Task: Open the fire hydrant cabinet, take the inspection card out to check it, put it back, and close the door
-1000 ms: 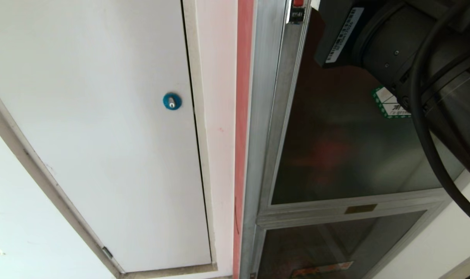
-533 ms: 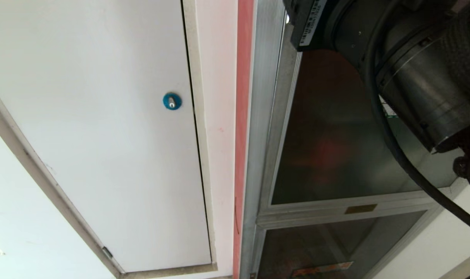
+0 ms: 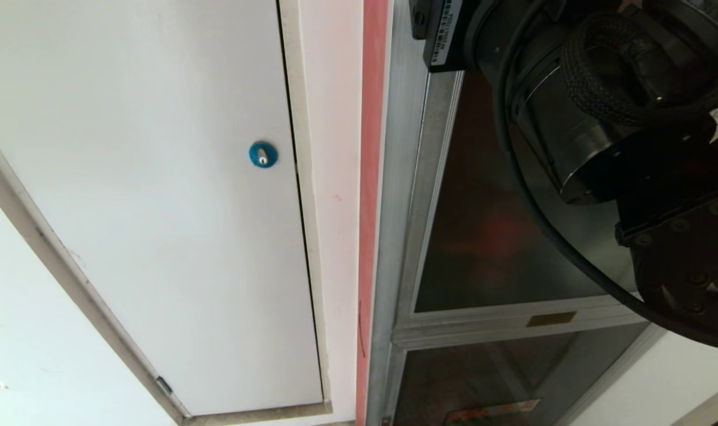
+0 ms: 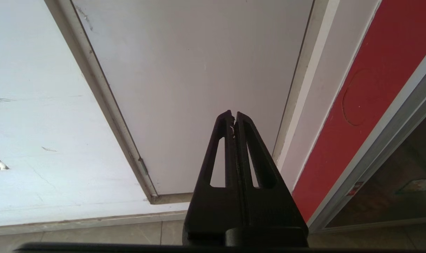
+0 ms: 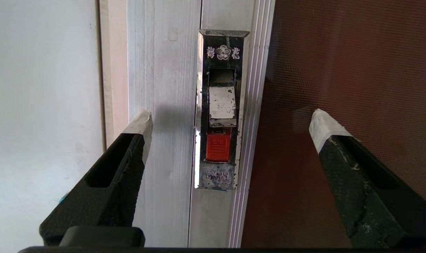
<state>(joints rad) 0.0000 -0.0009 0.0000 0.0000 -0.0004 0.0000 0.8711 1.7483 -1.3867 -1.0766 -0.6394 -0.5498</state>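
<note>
Door point(image 3: 501, 236): dark glass, shut in its aluminium frame. Latch point(image 5: 220, 109), red button, on the door's frame edge. Right gripper point(image 5: 230, 123): fingers spread wide, straddling the latch, apart from it. Left gripper point(image 4: 234, 121): fingers pressed together, before white panel door point(image 4: 198, 70).

From the head we look at the aluminium-framed dark glass door point(image 3: 501, 236); our right wrist camera faces its frame closely.
</note>
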